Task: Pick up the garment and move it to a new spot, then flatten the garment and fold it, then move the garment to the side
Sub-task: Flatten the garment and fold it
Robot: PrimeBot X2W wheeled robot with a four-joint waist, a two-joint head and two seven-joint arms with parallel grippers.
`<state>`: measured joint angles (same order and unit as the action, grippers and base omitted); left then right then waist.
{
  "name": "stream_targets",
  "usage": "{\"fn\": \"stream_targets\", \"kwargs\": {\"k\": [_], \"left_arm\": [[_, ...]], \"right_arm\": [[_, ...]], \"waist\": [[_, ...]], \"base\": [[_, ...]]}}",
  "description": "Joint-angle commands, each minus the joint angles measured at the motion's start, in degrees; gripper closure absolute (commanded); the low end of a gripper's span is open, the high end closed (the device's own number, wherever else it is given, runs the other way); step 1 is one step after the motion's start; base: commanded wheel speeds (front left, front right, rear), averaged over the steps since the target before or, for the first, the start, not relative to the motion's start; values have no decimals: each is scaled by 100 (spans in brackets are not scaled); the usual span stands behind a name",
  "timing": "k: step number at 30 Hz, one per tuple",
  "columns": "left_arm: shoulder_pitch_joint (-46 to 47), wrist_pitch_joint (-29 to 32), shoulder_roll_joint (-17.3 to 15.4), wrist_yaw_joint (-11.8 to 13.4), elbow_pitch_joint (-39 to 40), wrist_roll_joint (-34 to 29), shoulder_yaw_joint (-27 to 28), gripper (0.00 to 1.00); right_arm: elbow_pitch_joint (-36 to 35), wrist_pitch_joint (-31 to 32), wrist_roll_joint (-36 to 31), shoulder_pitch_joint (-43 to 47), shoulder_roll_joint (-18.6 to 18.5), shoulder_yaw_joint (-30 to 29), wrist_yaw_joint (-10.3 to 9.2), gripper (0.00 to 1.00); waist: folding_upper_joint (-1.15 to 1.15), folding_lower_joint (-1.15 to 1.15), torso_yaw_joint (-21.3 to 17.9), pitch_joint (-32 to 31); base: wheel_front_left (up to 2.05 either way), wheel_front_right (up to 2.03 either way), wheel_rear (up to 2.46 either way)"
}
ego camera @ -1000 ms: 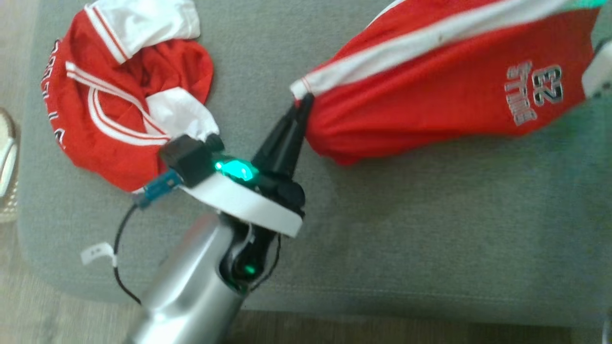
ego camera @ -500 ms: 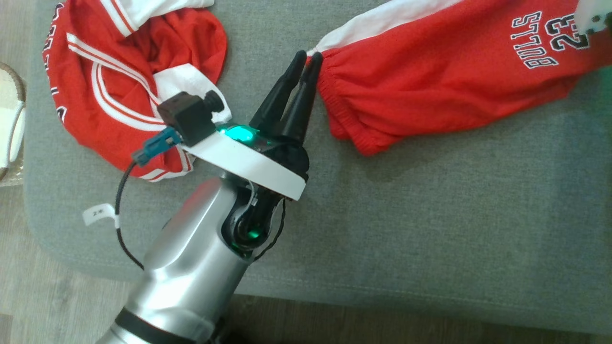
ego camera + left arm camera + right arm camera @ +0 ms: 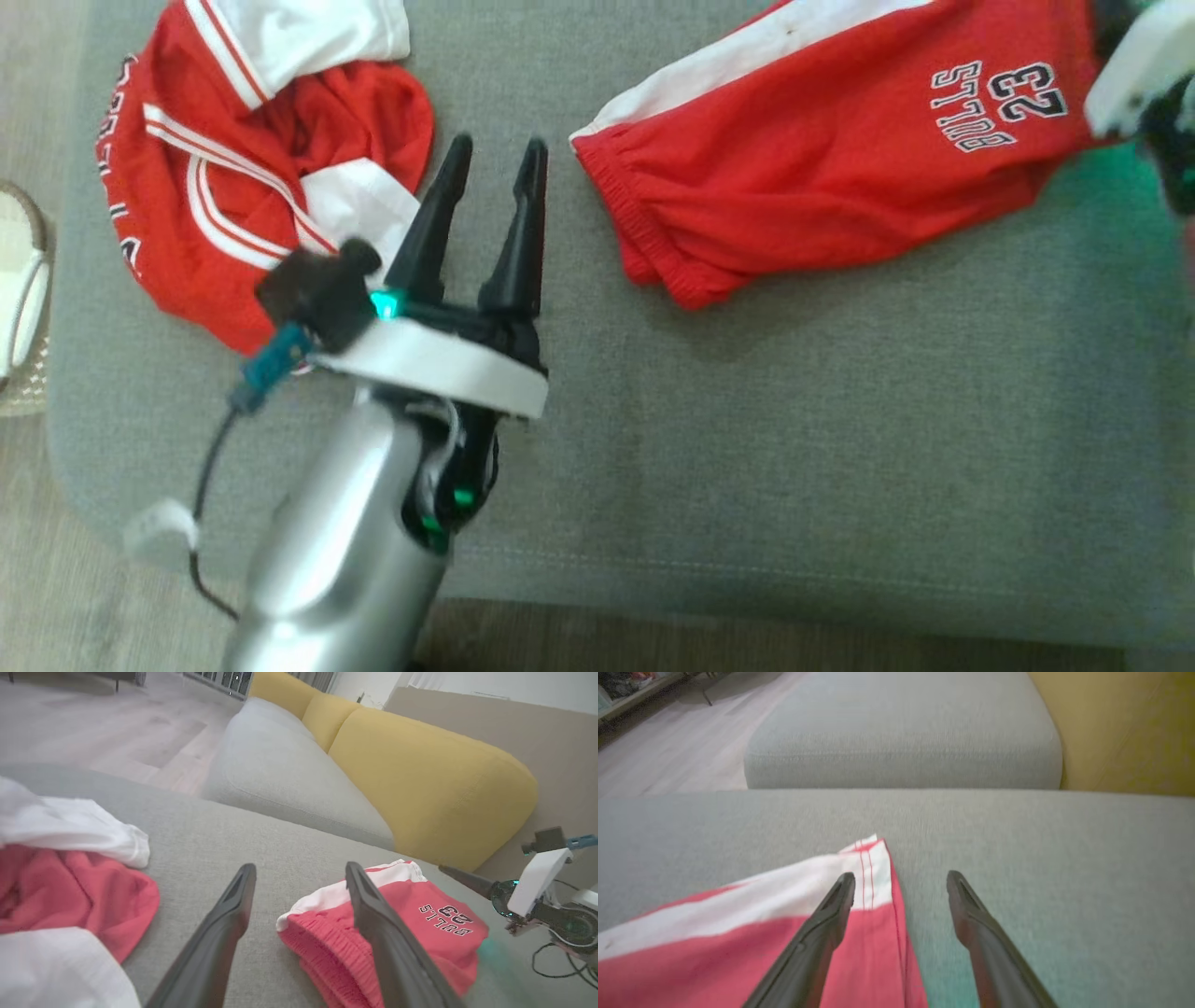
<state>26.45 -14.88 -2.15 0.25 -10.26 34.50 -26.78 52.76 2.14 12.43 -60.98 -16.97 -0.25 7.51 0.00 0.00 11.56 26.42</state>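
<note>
The garment, red shorts (image 3: 822,177) with a white side stripe and "BULLS 23" print, lies stretched across the grey cushion (image 3: 747,448). My left gripper (image 3: 499,145) stands open a little left of the waistband, holding nothing. In the left wrist view the left gripper (image 3: 301,868) has the waistband end of the shorts (image 3: 322,938) just behind its right finger. My right gripper (image 3: 902,876) is open over the leg hem of the shorts (image 3: 714,961), its left finger above the white stripe's corner. The right wrist (image 3: 1134,65) shows at the top right.
A second red and white garment (image 3: 261,187) lies crumpled at the cushion's left end. Another grey cushion (image 3: 289,779) and a yellow sofa back (image 3: 420,774) stand beyond. Wooden floor (image 3: 93,616) runs along the front edge, with a slipper (image 3: 19,280) at the left.
Both grippers have opened and let go of the shorts, which have dropped flat onto the cushion. The left gripper has drawn back to the left, away from the waistband.
</note>
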Motion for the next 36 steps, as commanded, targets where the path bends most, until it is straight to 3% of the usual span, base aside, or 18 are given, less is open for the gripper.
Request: {"fn": "stream_targets", "kwargs": {"k": [1, 7, 13, 15, 17, 18, 21, 28, 36], "left_arm": [[-165, -12, -73, 193, 375, -356, 218, 0], [-739, -12, -73, 913, 950, -1361, 48, 0], [-1024, -12, -73, 1176, 1132, -1737, -162, 0], [-1101, -12, -73, 1208, 1175, -1801, -181, 0], [-1166, -12, -73, 1223, 1202, -1875, -179, 0], [-1191, -12, -73, 1228, 1208, -1911, -173, 0], [-1241, -12, -73, 1229, 1204, -2050, -136, 0], [-1433, -12, -73, 1178, 1198, -2300, 155, 0], [-1631, -12, -73, 1046, 1185, -2357, 371, 0]], "right_arm": [[-98, 152, 192, 176, -35, 142, -2, 0], [265, 479, 179, 546, -474, 417, -2, 0], [782, 590, 219, 701, -518, 318, -2, 0], [903, 610, 257, 731, -476, 328, -2, 26], [1000, 654, 292, 741, -429, 377, -2, 82], [1035, 668, 302, 743, -410, 413, -2, 100], [1092, 753, 421, 745, -371, 514, -2, 100], [1070, 436, 357, 696, -698, 533, -2, 100], [1246, 246, -61, 534, -1183, 92, -2, 100]], "waist": [[0, 0, -18, -127], [0, 0, 274, -265], [0, 0, 611, -357], [0, 0, 670, -390], [0, 0, 689, -420], [0, 0, 689, -437], [0, 0, 640, -520], [0, 0, 192, -802], [0, 0, -348, -1021]], "base": [[0, 0, 0], [0, 0, 0], [0, 0, 0], [0, 0, 0], [0, 0, 0], [0, 0, 0], [0, 0, 0], [0, 0, 0], [0, 0, 0]]}}
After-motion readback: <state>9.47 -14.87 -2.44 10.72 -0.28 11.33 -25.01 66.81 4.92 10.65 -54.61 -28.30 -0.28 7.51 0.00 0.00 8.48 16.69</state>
